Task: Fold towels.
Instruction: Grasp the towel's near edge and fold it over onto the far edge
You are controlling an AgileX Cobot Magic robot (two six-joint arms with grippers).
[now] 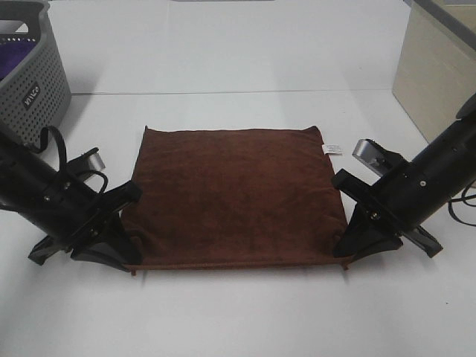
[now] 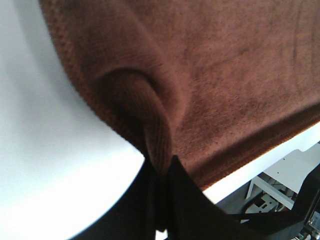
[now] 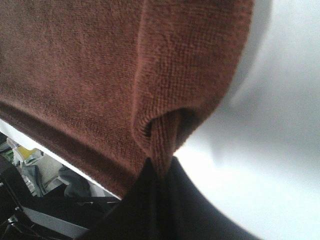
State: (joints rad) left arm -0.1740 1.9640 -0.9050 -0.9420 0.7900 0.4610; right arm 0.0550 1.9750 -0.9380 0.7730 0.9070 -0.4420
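A dark reddish-brown towel (image 1: 234, 195) lies spread flat on the white table, with a small white tag (image 1: 332, 149) at its far right corner. My left gripper (image 1: 125, 253) is shut on the towel's near left corner, and the left wrist view shows the cloth (image 2: 210, 80) bunched into a fold between the black fingers (image 2: 187, 195). At the near right corner my right gripper (image 1: 346, 250) is shut on the towel too; in the right wrist view a pinched ridge of cloth (image 3: 100, 65) runs into the black fingers (image 3: 145, 200).
A grey perforated basket (image 1: 33, 82) holding purple cloth stands at the far left. A beige box (image 1: 435, 71) stands at the far right. The table's far edge runs just behind the towel.
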